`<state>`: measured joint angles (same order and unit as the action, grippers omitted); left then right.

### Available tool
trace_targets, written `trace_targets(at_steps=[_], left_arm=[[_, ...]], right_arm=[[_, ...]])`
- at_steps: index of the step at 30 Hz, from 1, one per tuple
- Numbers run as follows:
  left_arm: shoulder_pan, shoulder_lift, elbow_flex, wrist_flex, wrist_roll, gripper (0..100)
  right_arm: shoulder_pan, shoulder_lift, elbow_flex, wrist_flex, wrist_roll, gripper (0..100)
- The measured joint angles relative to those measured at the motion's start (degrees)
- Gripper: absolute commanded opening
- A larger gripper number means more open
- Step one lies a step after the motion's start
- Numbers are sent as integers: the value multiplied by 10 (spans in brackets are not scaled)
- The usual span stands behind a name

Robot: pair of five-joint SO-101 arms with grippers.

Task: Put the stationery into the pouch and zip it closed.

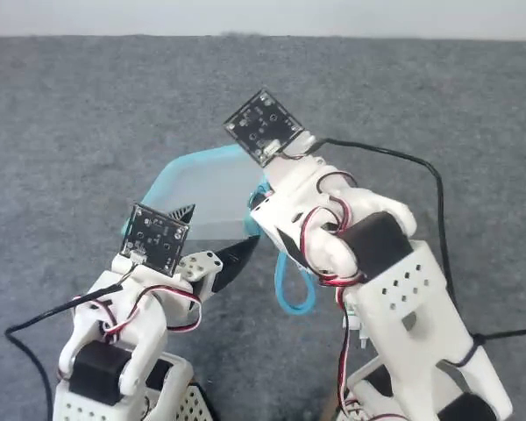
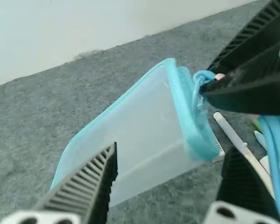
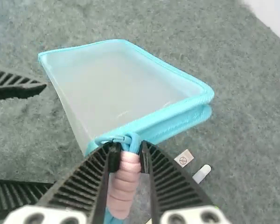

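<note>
Right wrist view: one pouch (image 3: pixel 121 79), pink zipper tab (image 3: pixel 126 172) clenched in right end effector (image 3: pixel 126 151); left end effector (image 2: pixel 172 151) spread wide.

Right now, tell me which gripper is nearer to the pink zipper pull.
Right. The right gripper is shut on the pink zipper pull at a corner of the pouch. The left gripper sits open by the pouch's side, apart from the pull.
</note>
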<state>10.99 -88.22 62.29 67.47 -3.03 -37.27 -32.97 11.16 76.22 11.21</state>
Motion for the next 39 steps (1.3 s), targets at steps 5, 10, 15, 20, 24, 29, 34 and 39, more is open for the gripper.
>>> trace_targets(at_steps=[5,10,15,20,24,29,34,39], left_arm=[[1,0,0,-11,0,341],[1,0,32,-45,0,341],[1,3,74,-89,0,314],[-29,4,77,-103,0,311],[-72,1,77,-103,-11,309],[-83,0,91,-111,-21,250],[-96,0,123,-150,-41,171],[-116,6,133,-161,-48,114]], right_arm=[[0,0,-4,2,-4,7],[-31,0,-4,7,-4,7],[-37,0,-4,7,-4,7],[-37,0,-4,18,-4,7],[-33,0,-4,18,-4,7],[-31,0,-4,22,-4,7],[-31,2,-4,22,-4,7],[-28,-6,6,23,-4,7]])
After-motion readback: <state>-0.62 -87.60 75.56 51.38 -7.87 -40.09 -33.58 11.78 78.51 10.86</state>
